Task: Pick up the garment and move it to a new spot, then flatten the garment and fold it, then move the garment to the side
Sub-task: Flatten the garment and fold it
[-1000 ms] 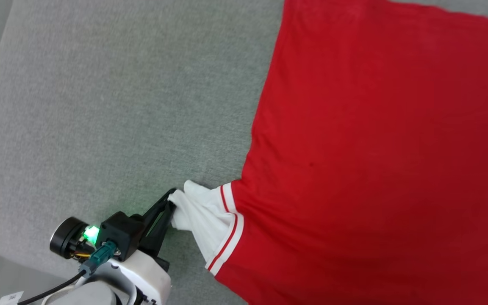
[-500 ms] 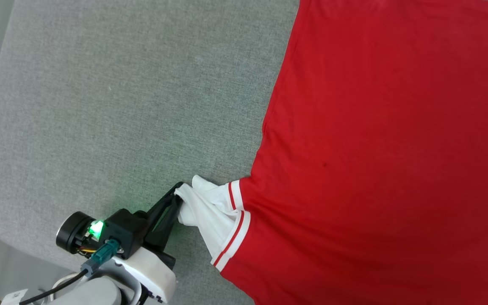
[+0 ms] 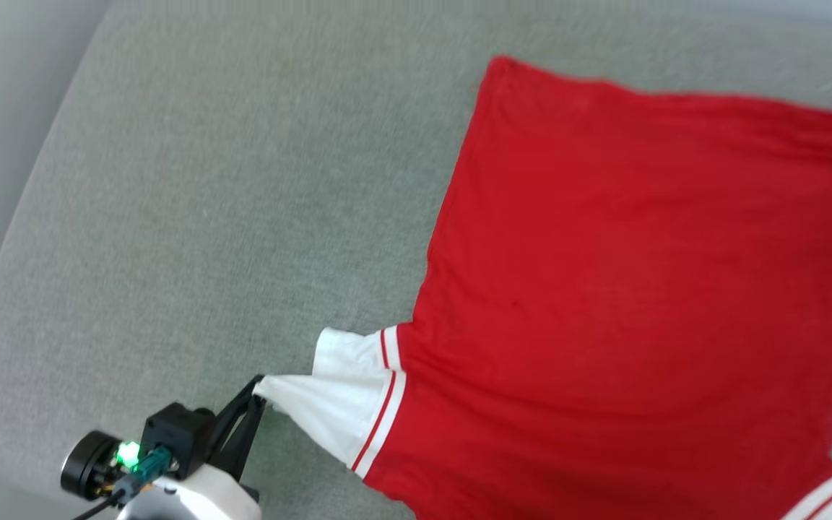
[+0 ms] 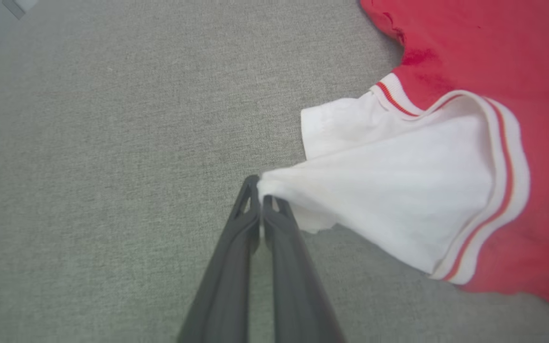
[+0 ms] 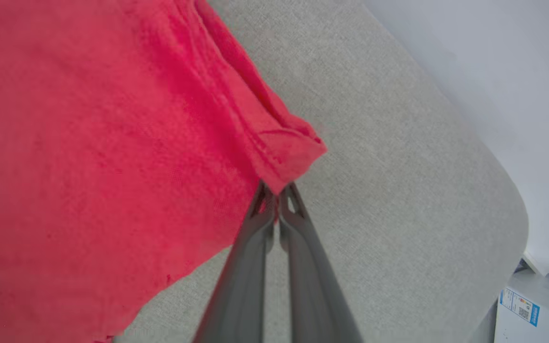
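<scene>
Red garment [image 3: 604, 289] — its sleeve [image 3: 336, 412], bunched before, now taut in the clamped left gripper [image 3: 261, 381]; right gripper [image 5: 277, 193] pinches its corner [image 5: 298, 147].

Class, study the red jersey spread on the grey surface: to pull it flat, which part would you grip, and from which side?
Grip the white sleeve at its outer tip, coming from the robot's left over bare grey surface. It juts from the jersey as a thin free flap; the left gripper is shut on it there.
</scene>
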Tool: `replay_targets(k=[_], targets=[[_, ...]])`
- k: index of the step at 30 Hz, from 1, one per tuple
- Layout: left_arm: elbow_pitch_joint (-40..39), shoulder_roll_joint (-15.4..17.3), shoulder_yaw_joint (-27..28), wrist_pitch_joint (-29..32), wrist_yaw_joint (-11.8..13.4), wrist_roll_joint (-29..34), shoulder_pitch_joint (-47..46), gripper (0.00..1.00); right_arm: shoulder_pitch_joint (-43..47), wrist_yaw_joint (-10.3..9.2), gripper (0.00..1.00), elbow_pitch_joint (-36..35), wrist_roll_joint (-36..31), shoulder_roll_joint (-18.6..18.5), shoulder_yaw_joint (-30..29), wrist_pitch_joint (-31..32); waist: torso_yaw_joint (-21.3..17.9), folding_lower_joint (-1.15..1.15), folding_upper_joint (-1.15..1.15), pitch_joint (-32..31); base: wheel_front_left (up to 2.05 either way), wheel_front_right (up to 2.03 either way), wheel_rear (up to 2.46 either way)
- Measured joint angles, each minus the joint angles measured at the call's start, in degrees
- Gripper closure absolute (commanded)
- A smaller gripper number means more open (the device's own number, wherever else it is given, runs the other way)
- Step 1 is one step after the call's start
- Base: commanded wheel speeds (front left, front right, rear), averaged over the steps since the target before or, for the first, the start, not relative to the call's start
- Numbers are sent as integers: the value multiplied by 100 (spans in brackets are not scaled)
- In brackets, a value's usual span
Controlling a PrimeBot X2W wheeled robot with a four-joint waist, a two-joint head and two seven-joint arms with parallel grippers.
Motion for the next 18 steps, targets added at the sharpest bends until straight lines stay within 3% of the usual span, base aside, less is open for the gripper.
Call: replay_targets(k=[6, 12, 18], targets=[[34, 151, 56, -20, 78, -181, 363, 100, 701, 0, 100, -715, 392, -759, 290, -443, -324, 0, 0, -534, 0, 0, 0], [2, 256, 119, -51, 137, -272, 633, 100, 1977, 0, 100, -1252, 809, -1561, 612, -875, -761, 0, 0, -850, 0, 0, 0], [-69, 346, 179, -60, 197, -293, 769, 100, 3471, 0, 100, -1221, 1250, -1949, 843, -1611, -1135, 0, 0, -1035, 0, 0, 0]])
